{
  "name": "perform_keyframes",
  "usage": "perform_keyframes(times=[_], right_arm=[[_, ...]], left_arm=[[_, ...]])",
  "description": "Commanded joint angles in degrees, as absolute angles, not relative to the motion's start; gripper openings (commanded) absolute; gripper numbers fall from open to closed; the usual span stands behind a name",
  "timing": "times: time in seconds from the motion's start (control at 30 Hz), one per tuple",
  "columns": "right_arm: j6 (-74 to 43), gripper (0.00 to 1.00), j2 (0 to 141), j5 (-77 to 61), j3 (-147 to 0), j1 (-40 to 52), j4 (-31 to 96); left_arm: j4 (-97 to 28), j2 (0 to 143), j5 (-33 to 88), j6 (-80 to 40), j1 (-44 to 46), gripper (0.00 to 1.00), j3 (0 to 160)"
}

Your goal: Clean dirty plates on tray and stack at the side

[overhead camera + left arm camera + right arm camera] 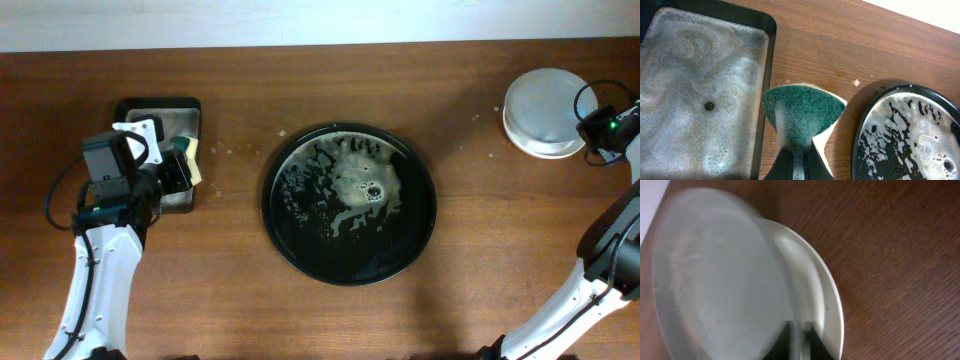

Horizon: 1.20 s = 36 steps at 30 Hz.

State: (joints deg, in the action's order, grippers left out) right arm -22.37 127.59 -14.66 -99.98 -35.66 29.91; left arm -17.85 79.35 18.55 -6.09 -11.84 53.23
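Rightward, plates (543,112) stacked near far table (480,250) edge.

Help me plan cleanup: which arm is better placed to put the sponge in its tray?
Likely left: its fingers pinch the sponge beside the small tray; the right arm is at the plates.

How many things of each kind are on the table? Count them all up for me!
Black trays: 2, the round tray and the sponge tray
Sponge: 1
White plates: 2 that show, the top plate and the lower plate; more may hide beneath
Total: 5
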Motion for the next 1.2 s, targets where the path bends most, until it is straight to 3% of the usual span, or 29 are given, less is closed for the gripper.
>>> perform_keyframes(times=[0.0, 0.03, 0.27, 0.47, 0.8, 0.97, 1.17], right_arm=[[-23.05, 0.91, 127.74, -13.47, -100.86, -35.75, 30.59], [-23.05, 1.00, 127.63, -13.54, -100.86, -35.75, 30.92], [-22.15, 0.99, 118.32, -17.28, -101.23, -35.42, 36.34], [-12.80, 0.99, 104.18, -17.76, -101.23, -30.41, 44.93], [-6.35, 0.99, 94.11, -17.52, -101.23, -11.00, 58.37], [-5.91, 0.99, 94.11, -15.84, -101.21, 1.23, 60.88], [-4.71, 0.99, 94.11, -12.21, -101.21, 11.00, 61.28]], left_arm=[[-17.96, 77.23, 17.69, -6.20, -11.73, 0.01, 53.56], [-17.93, 77.08, 17.52, -6.22, -11.73, 0.01, 53.56], [-17.63, 74.91, 16.43, -6.17, -11.77, 0.00, 53.63], [-17.47, 74.11, 13.63, -3.53, -11.77, 0.01, 53.69], [-15.35, 74.11, 7.53, 7.29, -11.77, 0.01, 53.69], [-10.28, 76.64, -8.88, 18.55, -11.84, 0.01, 53.67], [-1.93, 86.85, -8.40, 20.49, -14.41, 0.00, 53.67]])
